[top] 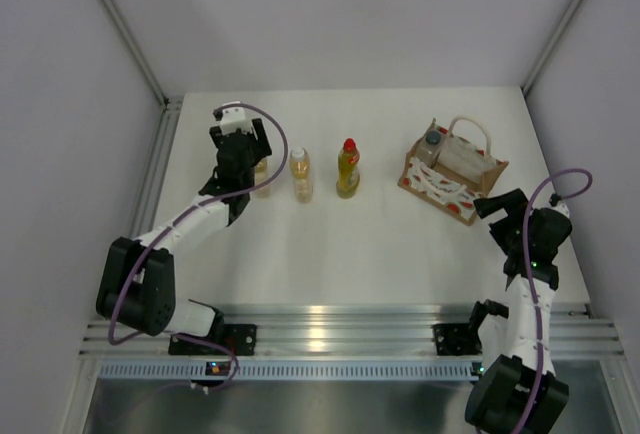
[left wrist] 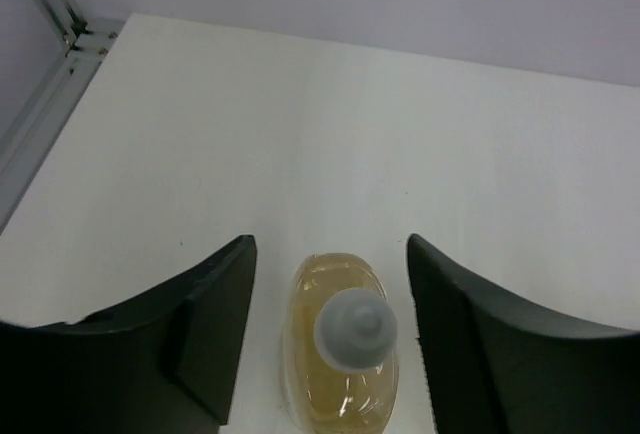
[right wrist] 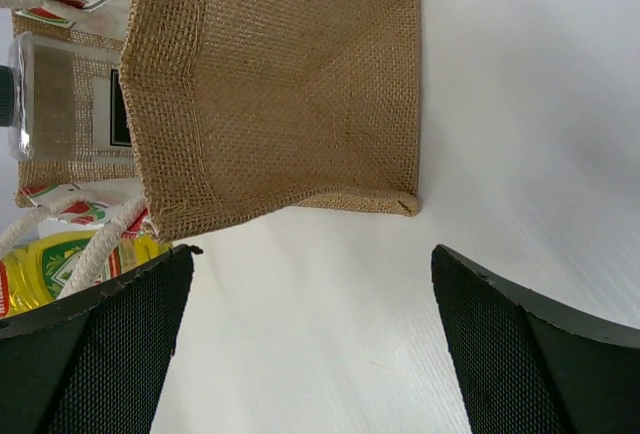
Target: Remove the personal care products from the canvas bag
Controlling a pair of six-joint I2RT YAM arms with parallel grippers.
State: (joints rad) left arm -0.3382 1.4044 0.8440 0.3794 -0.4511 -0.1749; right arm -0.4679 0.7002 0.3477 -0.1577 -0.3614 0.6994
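Observation:
An amber bottle with a white cap (left wrist: 343,354) stands on the table between the spread fingers of my open left gripper (left wrist: 330,250), with a gap on each side; the top view shows that gripper (top: 247,161) partly over it (top: 263,184). A second amber bottle (top: 301,175) and the yellow bottle with a red cap (top: 348,169) stand to its right. The canvas bag (top: 455,180) sits at the right with the clear bottle with a dark grey cap (top: 437,149) inside. My right gripper (top: 492,205) is open and empty by the bag's burlap end (right wrist: 270,84).
The white table (top: 330,244) is walled at the back and on both sides. A metal rail (top: 340,329) runs along the near edge. In the right wrist view the clear bottle (right wrist: 60,104) shows in the bag and the yellow bottle (right wrist: 40,269) shows beyond it.

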